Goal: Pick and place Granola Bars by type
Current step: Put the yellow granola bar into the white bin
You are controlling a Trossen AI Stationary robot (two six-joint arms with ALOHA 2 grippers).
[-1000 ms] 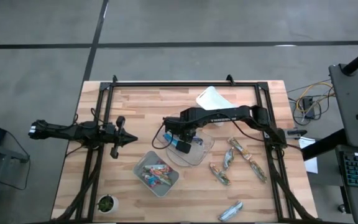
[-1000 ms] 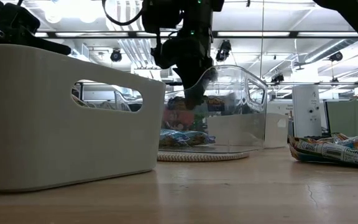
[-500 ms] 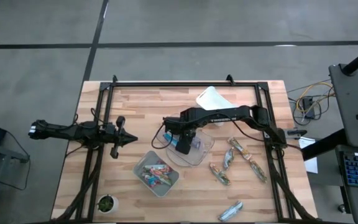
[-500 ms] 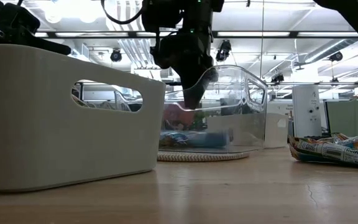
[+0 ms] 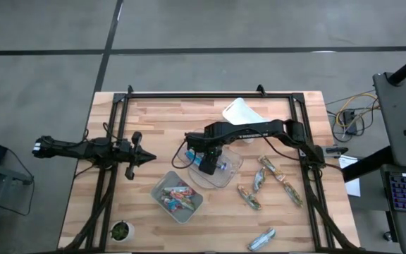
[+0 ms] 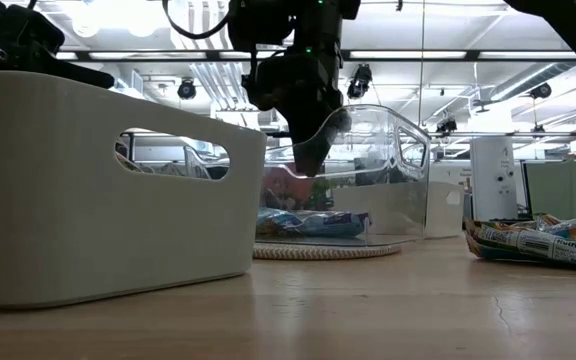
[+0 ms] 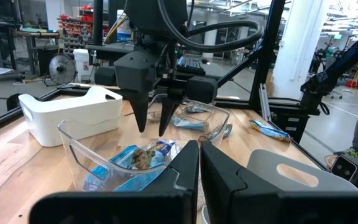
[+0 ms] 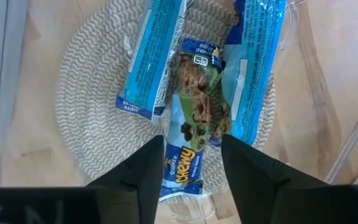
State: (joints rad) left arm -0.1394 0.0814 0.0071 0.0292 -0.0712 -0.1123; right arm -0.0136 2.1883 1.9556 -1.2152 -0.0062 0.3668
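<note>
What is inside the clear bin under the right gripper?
The clear bin holds blue granola bars; three show, overlapping. The open right gripper hangs empty above them. Anything beneath the overlap is hidden.

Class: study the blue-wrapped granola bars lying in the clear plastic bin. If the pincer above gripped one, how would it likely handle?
The blue-wrapped granola bars look glossy, so probably slippery in the open right pincer. Their crinkled wrapper ends suggest thin film that would flex around a firmer core. Flat and small in the clear plastic bin, they likely slide rather than roll.

Partly hidden under the right pincer (image 5: 209,166) in the clear bin (image 5: 230,174): blue bars (image 8: 194,118). Too small to read from above: wrappers in the white bin (image 5: 177,197) near the surface's front edge.
</note>
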